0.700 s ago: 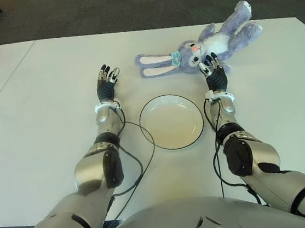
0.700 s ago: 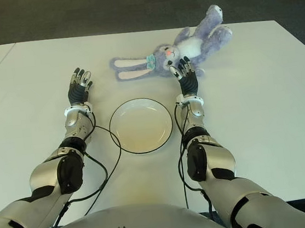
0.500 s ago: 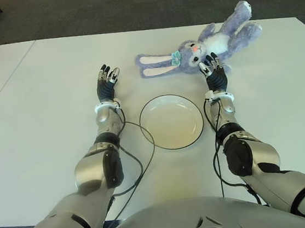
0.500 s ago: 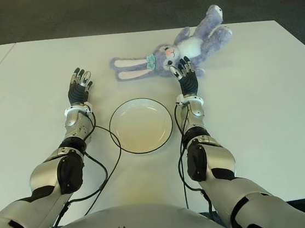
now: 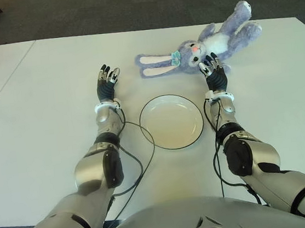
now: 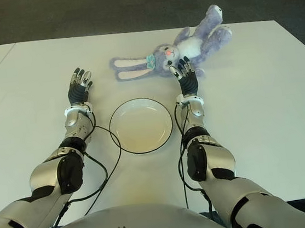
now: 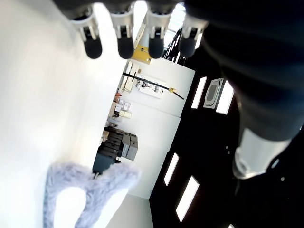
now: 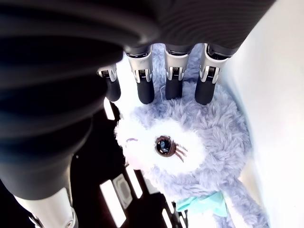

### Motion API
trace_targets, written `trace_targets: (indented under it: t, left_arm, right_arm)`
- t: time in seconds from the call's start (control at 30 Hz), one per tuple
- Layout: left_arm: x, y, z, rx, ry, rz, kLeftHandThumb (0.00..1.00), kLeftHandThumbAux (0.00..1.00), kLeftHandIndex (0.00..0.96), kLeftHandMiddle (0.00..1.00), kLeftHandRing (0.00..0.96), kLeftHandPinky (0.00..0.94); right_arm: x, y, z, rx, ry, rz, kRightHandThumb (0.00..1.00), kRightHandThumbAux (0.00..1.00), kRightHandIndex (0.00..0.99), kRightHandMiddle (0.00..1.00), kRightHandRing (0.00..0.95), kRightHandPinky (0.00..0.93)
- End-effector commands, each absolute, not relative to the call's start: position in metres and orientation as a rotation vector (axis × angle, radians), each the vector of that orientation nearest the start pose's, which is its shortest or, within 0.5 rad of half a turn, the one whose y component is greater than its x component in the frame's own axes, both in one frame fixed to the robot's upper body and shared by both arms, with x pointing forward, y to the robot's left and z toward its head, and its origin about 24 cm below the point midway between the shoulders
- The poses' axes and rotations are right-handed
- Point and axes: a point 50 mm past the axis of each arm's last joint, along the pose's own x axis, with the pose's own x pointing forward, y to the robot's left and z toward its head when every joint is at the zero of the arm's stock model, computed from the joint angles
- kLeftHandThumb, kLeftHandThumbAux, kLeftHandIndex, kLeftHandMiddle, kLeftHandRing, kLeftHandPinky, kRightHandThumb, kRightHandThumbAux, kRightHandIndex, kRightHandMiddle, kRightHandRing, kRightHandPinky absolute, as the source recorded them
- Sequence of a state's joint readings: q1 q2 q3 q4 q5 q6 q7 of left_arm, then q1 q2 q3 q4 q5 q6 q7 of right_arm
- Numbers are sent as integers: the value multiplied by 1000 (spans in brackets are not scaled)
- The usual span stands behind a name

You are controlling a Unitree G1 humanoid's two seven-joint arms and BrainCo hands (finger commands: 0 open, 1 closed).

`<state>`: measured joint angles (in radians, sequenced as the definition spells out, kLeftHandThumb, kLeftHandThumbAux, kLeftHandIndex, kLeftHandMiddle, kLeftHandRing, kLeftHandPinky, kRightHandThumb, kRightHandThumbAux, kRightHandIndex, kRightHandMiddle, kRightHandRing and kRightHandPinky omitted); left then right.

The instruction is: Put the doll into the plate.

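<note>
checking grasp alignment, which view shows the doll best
The left eye view shows the whole doll lying on the table beyond the plate, with the right hand at its head. The right wrist view shows mainly its head; the left wrist view only its ears.

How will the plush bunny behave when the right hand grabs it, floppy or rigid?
Likely floppy: the bunny lies sprawled flat on the table, long ears trailing sideways, so they'd probably dangle. Its fluffy pile suggests it's light and compressible. The right hand, fingers open at its head, may catch fur rather than body.
</note>
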<state>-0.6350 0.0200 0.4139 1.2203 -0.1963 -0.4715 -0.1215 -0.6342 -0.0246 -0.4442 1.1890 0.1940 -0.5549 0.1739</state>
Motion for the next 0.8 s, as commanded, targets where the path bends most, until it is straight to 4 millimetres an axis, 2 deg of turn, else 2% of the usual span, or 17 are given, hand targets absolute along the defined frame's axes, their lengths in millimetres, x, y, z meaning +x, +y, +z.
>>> trace_targets:
  t: [0.03,0.47,0.8]
  left_arm:
    - [249,146,-99,-460,576,208,47,687,0,0,0,3]
    - [248,148,-100,-459,575,203,45,679,0,0,0,7]
    - [248,149,-100,-459,571,201,25,680,0,0,0,10]
  right_arm:
    - [241,-171,-100,460,507,-253,122,750,53,83,64,91]
    - [236,-178,-99,485,427,-340,102,682,70,100,103,151]
    - [231,-185,-95,499,358,-543,127,604,107,122,124,162]
